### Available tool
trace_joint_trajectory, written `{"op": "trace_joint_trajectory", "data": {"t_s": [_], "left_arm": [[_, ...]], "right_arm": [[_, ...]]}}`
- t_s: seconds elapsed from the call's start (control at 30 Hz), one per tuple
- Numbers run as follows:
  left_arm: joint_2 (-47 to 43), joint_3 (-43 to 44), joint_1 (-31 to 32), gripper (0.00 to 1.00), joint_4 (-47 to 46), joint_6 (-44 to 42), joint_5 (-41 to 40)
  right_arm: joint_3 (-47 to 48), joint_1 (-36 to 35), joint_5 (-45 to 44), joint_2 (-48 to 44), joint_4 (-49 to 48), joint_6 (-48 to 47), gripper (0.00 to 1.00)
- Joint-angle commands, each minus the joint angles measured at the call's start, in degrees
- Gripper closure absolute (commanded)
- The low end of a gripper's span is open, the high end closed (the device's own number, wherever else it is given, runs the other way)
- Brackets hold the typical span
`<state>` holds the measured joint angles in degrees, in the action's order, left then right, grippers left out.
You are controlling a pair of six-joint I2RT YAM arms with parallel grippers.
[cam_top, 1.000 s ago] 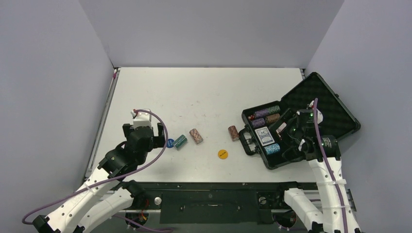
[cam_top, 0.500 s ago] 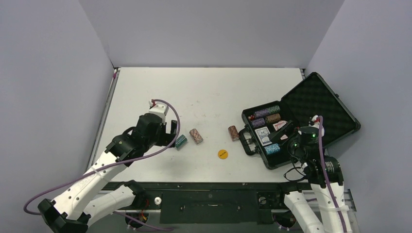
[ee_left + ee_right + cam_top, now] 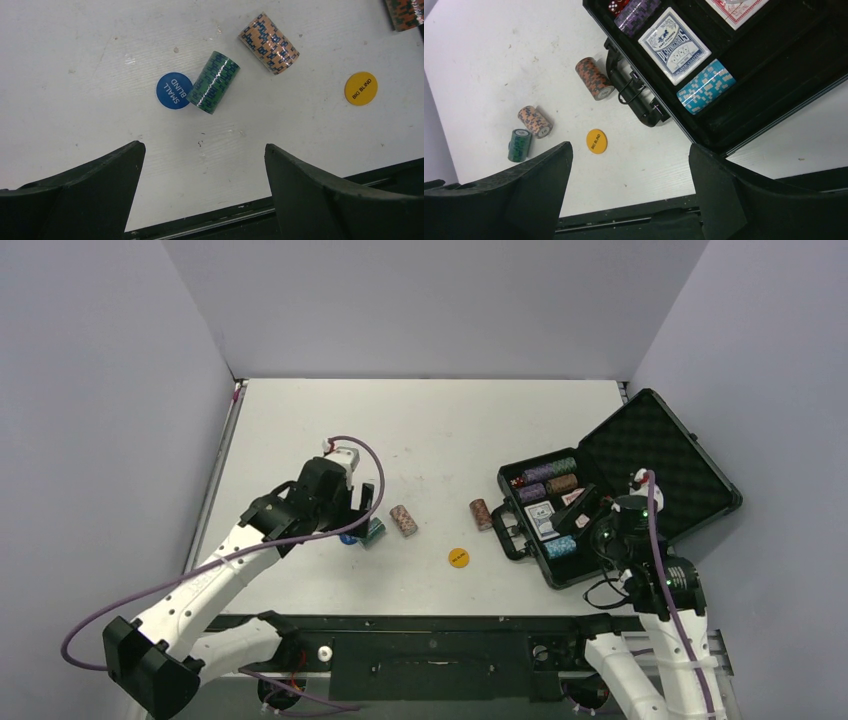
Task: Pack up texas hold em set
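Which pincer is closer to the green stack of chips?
Left. The left pincer hangs open just above the green chip stack, which lies on its side beside the blue disc. The right pincer is far off, at the open black case.

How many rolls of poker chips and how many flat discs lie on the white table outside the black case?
Poker chip rolls: 3 (green roll, peach roll, reddish-brown roll)
Flat round discs: 2 (blue SMALL BLIND disc, yellow BIG BLIND disc)
Total: 5

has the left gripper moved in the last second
Yes. The left gripper has swung rightward, from well left of the green chip stack to right beside it, jaws open.
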<state>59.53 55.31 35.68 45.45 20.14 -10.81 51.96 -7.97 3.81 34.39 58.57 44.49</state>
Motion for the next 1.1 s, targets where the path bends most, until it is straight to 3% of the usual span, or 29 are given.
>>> {"op": "trace_joint_trajectory", "data": {"t_s": [0.0,0.13,0.23,0.83,0.9,1.07], "left_arm": [[3.6,3.5,-4.5,0.12,0.3,-2.6,4.3],[4.7,4.2,-6.0,0.11,1.1,-4.5,6.3],[5.2,3.1,-6.1,0.03,0.7,-4.7,6.1],[16.1,0.0,-6.2,0.01,-4.0,-7.7,8.8],[17.9,0.0,-6.2,0.06,-4.7,-8.1,9.4],[20.9,0.0,-6.2,0.10,-6.3,-9.1,10.7]], "right_arm": [[1.5,-0.3,-3.3,3.3,-2.8,-4.8,0.18],[1.3,-0.3,-2.6,5.1,-4.9,-4.2,0.17],[1.7,-0.3,0.0,6.0,-6.8,-3.6,0.17],[1.2,-0.2,-1.1,4.9,-5.3,-9.8,0.15],[-0.3,-0.2,0.0,4.5,-6.5,-9.4,0.16],[0.9,-0.2,1.6,4.9,-5.5,-7.9,0.16]]}}
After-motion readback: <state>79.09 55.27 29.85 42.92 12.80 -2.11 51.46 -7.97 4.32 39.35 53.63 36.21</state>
